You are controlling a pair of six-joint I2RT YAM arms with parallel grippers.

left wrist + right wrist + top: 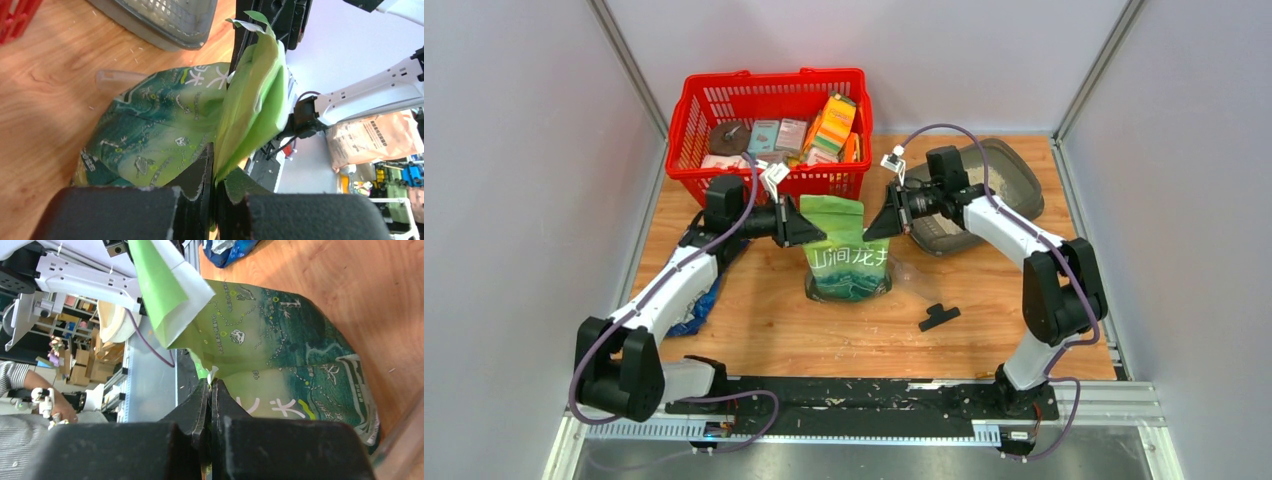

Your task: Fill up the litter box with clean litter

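Litter box (1030,190) sits near the green pouch (848,262), whose side edges the left gripper (812,230) and right gripper (876,224) pinch; opening it likely needs an outward pull.

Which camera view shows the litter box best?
The top external view: most of the litter box is visible there, rim and inside. The left wrist view shows only one corner. The right wrist view does not show it clearly.
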